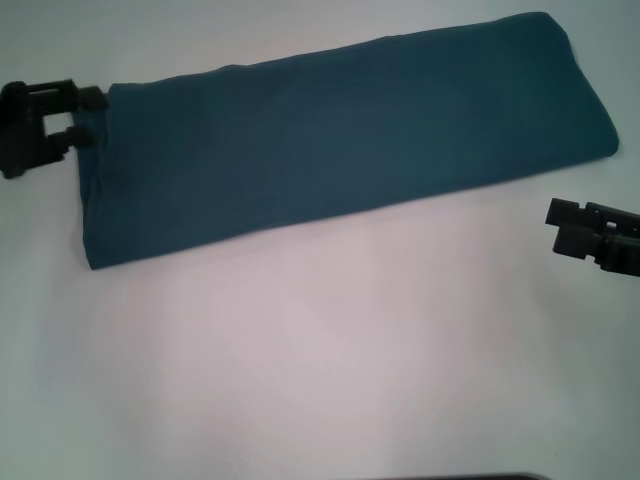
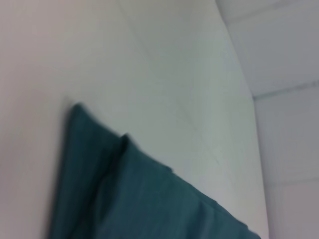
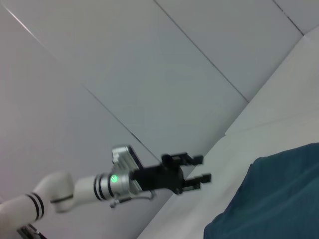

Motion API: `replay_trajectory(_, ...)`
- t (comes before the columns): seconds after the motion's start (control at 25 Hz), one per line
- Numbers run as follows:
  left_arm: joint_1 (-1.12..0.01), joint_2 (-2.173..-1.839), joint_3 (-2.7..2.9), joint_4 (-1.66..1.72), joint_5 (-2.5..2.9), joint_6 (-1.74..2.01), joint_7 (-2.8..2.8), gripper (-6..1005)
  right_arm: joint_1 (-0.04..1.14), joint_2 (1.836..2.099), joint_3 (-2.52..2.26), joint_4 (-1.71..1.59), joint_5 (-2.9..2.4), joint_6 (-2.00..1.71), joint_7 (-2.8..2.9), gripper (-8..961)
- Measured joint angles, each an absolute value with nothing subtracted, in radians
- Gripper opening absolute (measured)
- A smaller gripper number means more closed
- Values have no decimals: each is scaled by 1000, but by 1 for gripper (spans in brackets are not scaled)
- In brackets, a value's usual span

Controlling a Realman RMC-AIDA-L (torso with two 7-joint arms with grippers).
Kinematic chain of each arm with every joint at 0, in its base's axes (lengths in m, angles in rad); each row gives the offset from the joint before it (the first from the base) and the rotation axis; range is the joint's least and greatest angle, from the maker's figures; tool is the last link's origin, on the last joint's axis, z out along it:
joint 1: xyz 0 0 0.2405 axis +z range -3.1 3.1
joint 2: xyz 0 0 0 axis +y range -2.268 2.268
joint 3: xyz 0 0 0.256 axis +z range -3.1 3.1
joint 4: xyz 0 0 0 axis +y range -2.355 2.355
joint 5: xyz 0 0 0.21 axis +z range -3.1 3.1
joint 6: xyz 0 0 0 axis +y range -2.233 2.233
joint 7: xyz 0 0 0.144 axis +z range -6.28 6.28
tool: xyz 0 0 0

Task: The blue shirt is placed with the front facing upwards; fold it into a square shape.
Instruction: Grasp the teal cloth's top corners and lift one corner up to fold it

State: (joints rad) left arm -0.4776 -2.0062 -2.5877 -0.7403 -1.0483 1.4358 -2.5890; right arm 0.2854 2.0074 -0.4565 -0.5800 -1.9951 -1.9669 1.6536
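Observation:
The blue shirt point(image 1: 340, 150) lies folded into a long band, plain side up, running slantwise from the near left to the far right of the white table point(image 1: 300, 350). No lettering shows. My left gripper point(image 1: 93, 114) is at the band's far left corner, open, with bare table between its fingers. From the right wrist view the left gripper point(image 3: 203, 168) shows the same gap, empty, just off the shirt point(image 3: 279, 199). The left wrist view shows the shirt's layered end point(image 2: 149, 199). My right gripper point(image 1: 590, 235) hovers off the band's right end, near side, apart from the cloth.
The white table stretches wide in front of the shirt. Its far edge point(image 2: 249, 99) meets a pale panelled wall point(image 3: 149, 64) behind. A dark strip point(image 1: 470, 477) shows at the bottom edge of the head view.

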Motion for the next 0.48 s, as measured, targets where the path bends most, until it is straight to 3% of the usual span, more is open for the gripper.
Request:
replay_trajectory(0.12,-513,-1918,-2498,-725,-1021,1516,-2584,579,285,2006,-462,-584,-1997,-1966,1654,924)
replay_trajectory(0.24,-558,-1869,-2384,-723,-979,1554,-2586,579,285,2006,-463,-589,-2000,-1965,1654,923)
replay_trajectory(0.36,-608,-1866,-2346,-726,-912,1547,-2598,578,287,2004,-463,-591,-2016,-1960,1653,923)
replay_trajectory(0.48,-637,-1889,-2350,-721,-854,1485,-2639,578,290,2002,-458,-592,-2032,-1946,1652,923)
